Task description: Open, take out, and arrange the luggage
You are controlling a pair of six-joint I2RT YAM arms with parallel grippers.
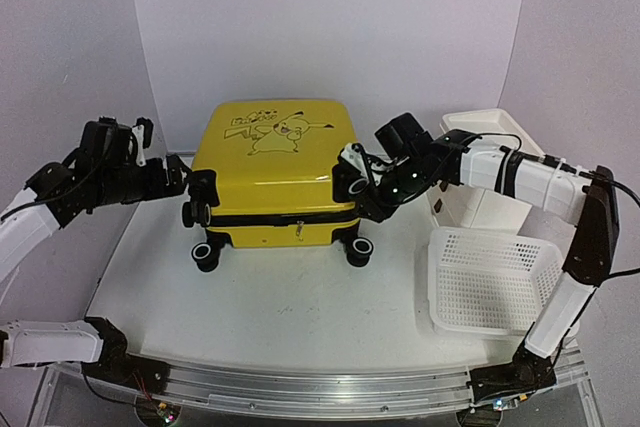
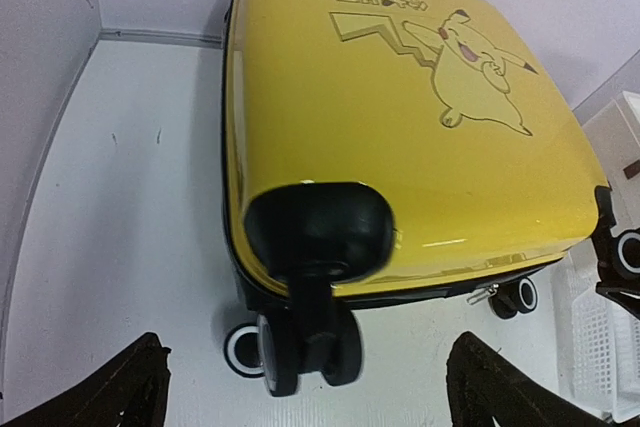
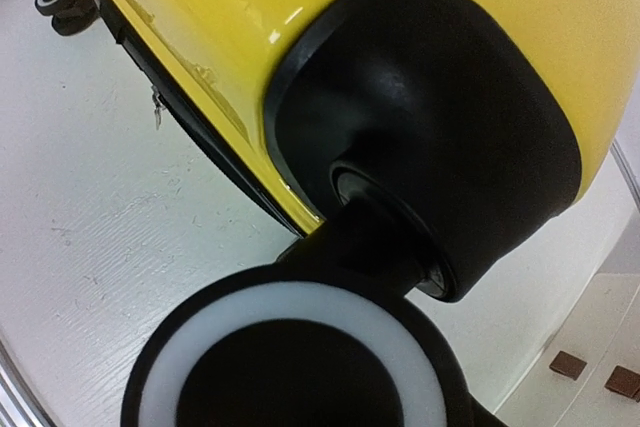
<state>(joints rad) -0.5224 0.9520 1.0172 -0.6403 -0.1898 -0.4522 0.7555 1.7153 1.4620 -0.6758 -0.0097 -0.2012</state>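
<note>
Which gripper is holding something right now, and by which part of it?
Right gripper appears to grip the bright-yellow hard-shell suitcase by a black-and-white caster wheel; left gripper is open, holding nothing.

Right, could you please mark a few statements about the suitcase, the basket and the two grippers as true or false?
1. The bright-yellow hard-shell suitcase lies closed, its black Pikachu drawing facing up. True.
2. The white perforated plastic basket stands on the left arm's side of the suitcase. False: it stands on the right arm's side.
3. The left gripper is clamped on a wheel. False: its fingers stand wide apart, gripping nothing.
4. The right gripper is at a black white-rimmed wheel on a corner of the suitcase. True.
</note>
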